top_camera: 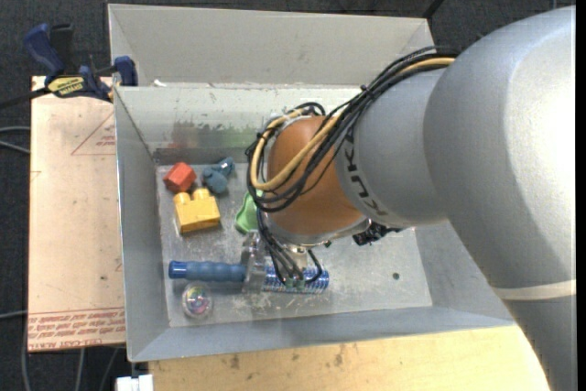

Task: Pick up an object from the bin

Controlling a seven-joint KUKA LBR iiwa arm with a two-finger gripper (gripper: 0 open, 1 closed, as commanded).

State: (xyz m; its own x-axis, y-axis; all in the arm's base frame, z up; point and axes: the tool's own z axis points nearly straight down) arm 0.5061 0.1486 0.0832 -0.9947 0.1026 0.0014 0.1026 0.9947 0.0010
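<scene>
The gripper (257, 274) sits low over a blue-handled brush (206, 270) lying at the bin's 7 o'clock; whether it is open or closed I cannot tell. It should close crosswise on the handle's middle, avoiding the clear ball (195, 299) at the handle's 7 o'clock.

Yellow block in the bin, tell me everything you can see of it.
The yellow block is a toy building brick, plastic by its look, with round studs on top. It lies flat, slightly skewed, at the left of the floor of the bin. An orange-red block sits just beyond it, too close to tell whether they touch. A blue-handled thing lies apart on its near side.
</scene>
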